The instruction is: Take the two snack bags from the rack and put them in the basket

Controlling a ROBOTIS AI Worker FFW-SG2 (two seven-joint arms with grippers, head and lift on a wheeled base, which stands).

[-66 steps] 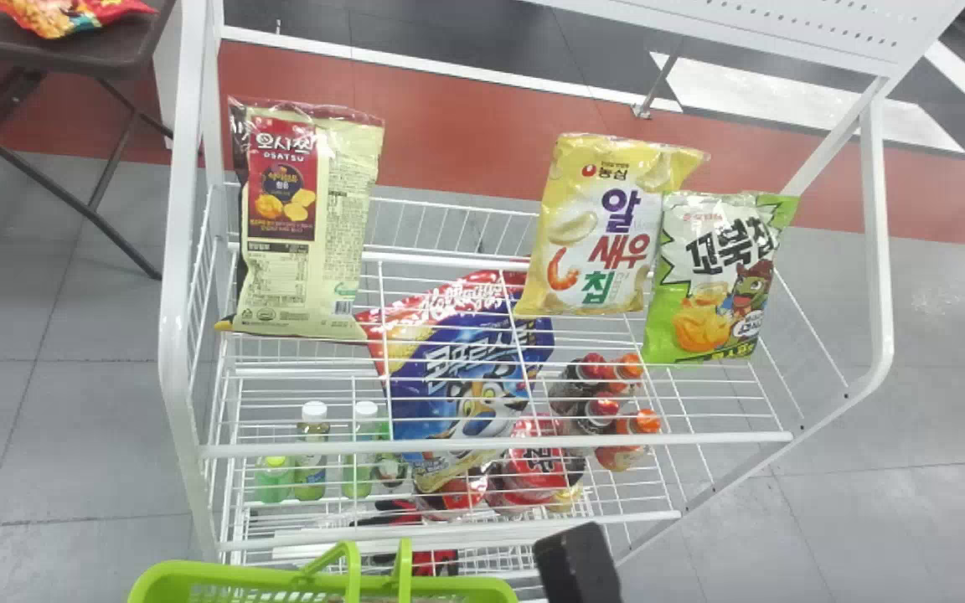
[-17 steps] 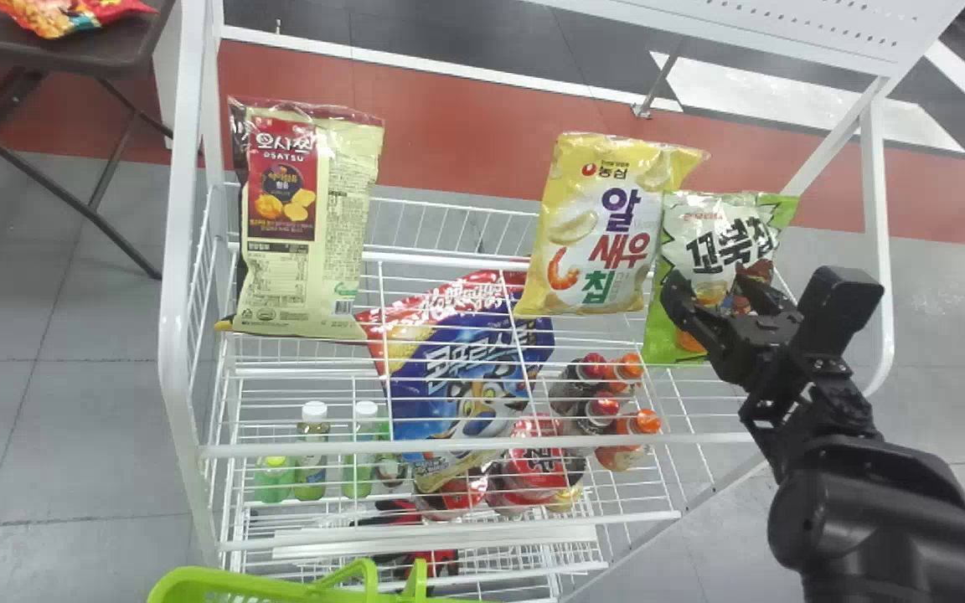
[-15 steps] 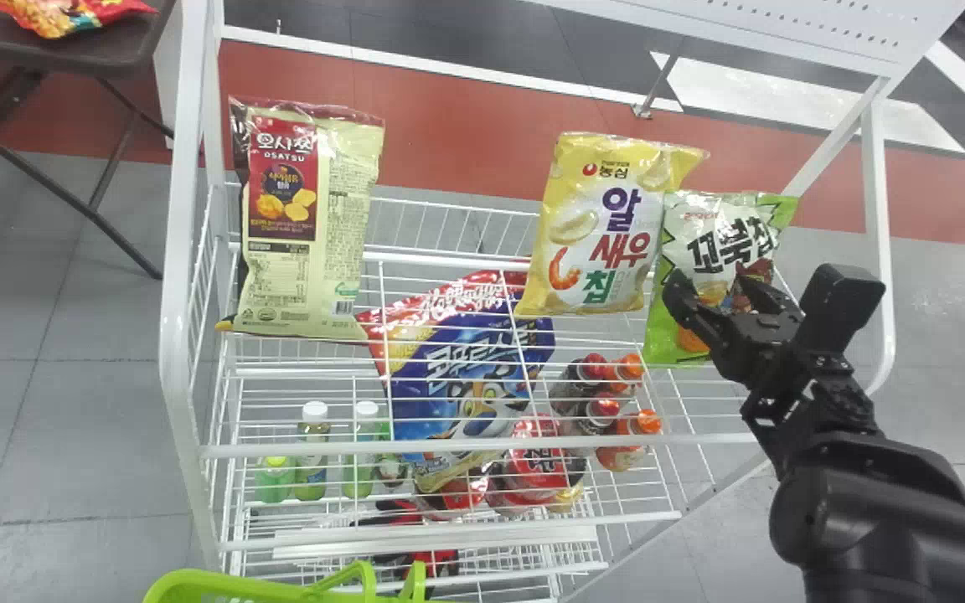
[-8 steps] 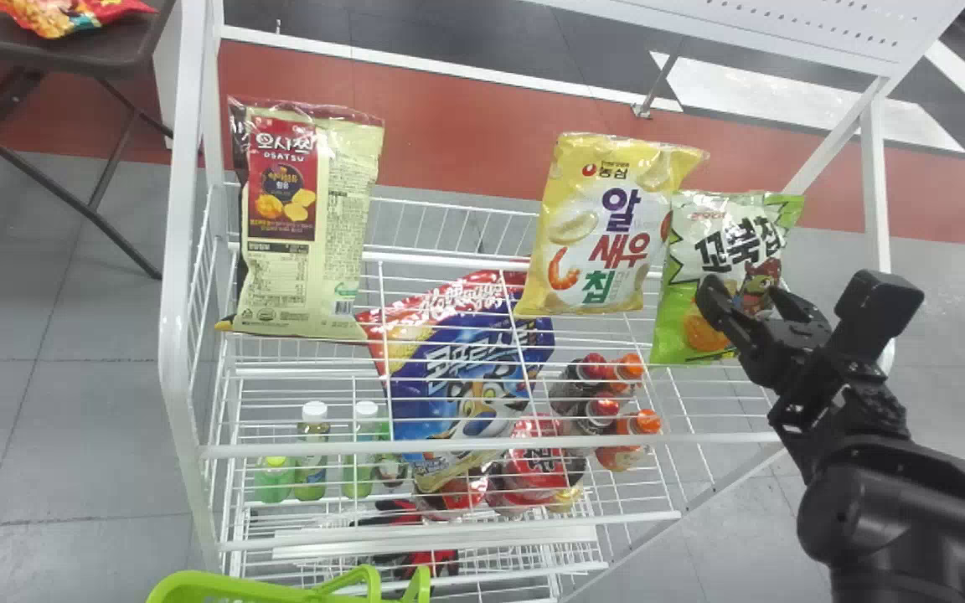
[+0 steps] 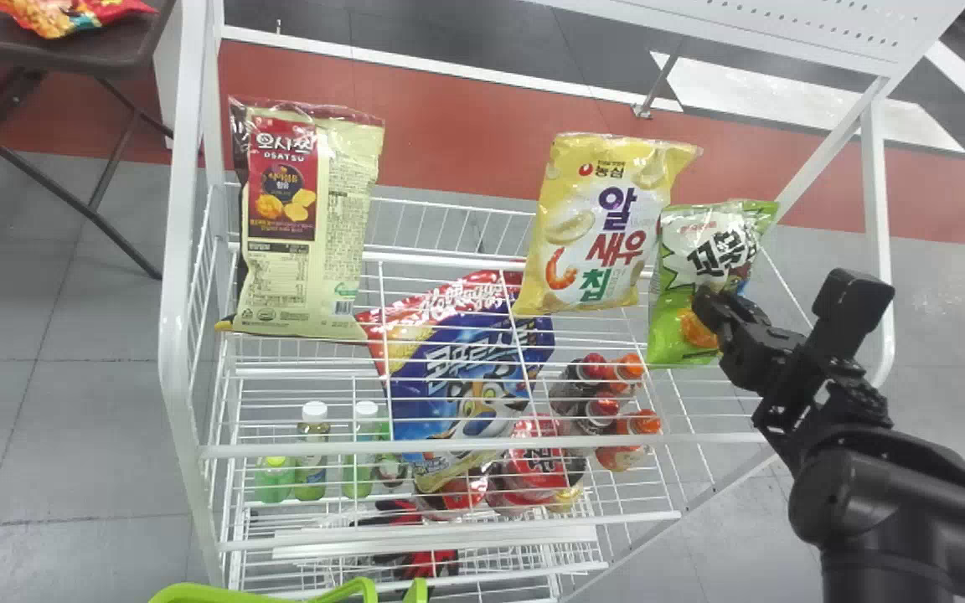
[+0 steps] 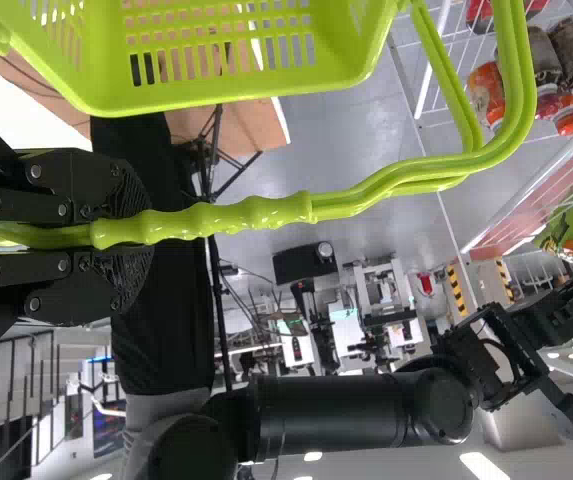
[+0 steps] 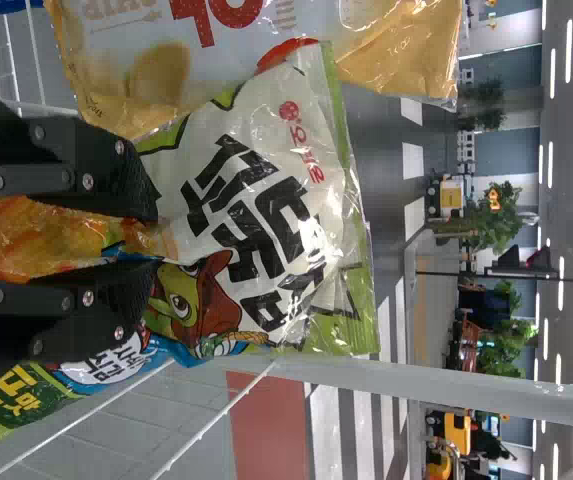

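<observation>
In the head view my right gripper [image 5: 721, 308] is at the lower right part of the green snack bag [image 5: 700, 244]. The right wrist view has my right gripper [image 7: 154, 238] shut on that bag [image 7: 301, 190], whose film bunches between the two fingers. Left of it and touching it stands the yellow snack bag [image 5: 593, 226] on the rack's upper shelf. My left gripper [image 6: 131, 232] is shut on a handle of the green basket [image 6: 216, 92]. The basket's rim [image 5: 206, 593] shows at the head view's bottom edge.
The white wire rack [image 5: 491, 445] holds a cream snack bag [image 5: 307, 226] at left and a blue bag [image 5: 466, 385] at centre. Bottles [image 5: 311, 452] and red-capped jars [image 5: 604, 410] stand lower. The rack's right post [image 5: 878, 209] rises beside my right arm.
My right gripper has come in from the bottom edge, gone slightly right, then left, and shut on the green bag. That bag has shifted left and narrowed; the yellow bag moved slightly left. The basket has sunk.
</observation>
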